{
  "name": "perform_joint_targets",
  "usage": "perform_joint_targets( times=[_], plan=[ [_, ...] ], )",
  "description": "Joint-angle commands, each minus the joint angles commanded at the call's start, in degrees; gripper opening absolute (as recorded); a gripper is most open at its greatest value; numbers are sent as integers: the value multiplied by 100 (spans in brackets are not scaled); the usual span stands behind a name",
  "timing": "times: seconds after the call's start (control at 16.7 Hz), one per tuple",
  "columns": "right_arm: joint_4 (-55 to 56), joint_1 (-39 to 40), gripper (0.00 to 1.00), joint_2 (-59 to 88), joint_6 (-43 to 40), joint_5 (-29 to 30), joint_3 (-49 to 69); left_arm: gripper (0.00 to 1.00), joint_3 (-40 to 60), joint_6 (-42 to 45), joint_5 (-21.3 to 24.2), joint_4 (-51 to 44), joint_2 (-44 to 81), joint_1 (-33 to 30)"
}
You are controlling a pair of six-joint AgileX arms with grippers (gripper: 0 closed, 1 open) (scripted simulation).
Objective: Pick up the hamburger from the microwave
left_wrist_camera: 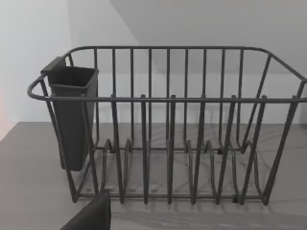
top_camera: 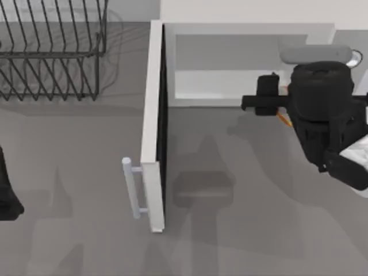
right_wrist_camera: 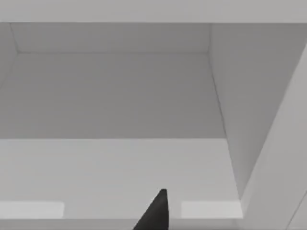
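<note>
Grey-white and boxy, the microwave (top_camera: 241, 63) stands with its door (top_camera: 154, 126) swung fully out toward us, bar handle (top_camera: 133, 187) on the outer face, and our right arm has its wrist at the cavity's mouth. We place the right gripper (top_camera: 270, 95) just at the front lip of the opening, near the cavity's right-hand wall; from above, the bulky dark wrist covers most of it, so we cannot tell how its fingers are set. Peeking out from under that wrist is a thin sliver of orange, which we take to be the hamburger (top_camera: 283, 118), held in the right gripper and slightly nearer to us than the cavity floor's edge; too little of it shows to judge how it sits between the fingers. The right wrist view looks into the bare pale cavity, with one dark fingertip (right_wrist_camera: 156, 213) at its lower edge. We judge the step in hand to be carrying the hamburger away from the microwave, with the grasp already made. The next move calls for a further pull-back toward us, away from the microwave. Our left arm (top_camera: 7, 190) sits parked far off across the surface, facing the dark wire rack (left_wrist_camera: 168, 129).
</note>
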Motion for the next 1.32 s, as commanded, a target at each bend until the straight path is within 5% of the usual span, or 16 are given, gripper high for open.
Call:
perform_joint_targets(
  times=[0.48,0.9,1.32],
  plan=[
    [2808,15,0,1916,3,33,-702,100,0,0,0,0,0,0],
    [3245,2,0,2261,-3,24,-867,100,0,0,0,0,0,0],
    [3245,2,53,2261,-3,24,-867,100,0,0,0,0,0,0]
  ],
)
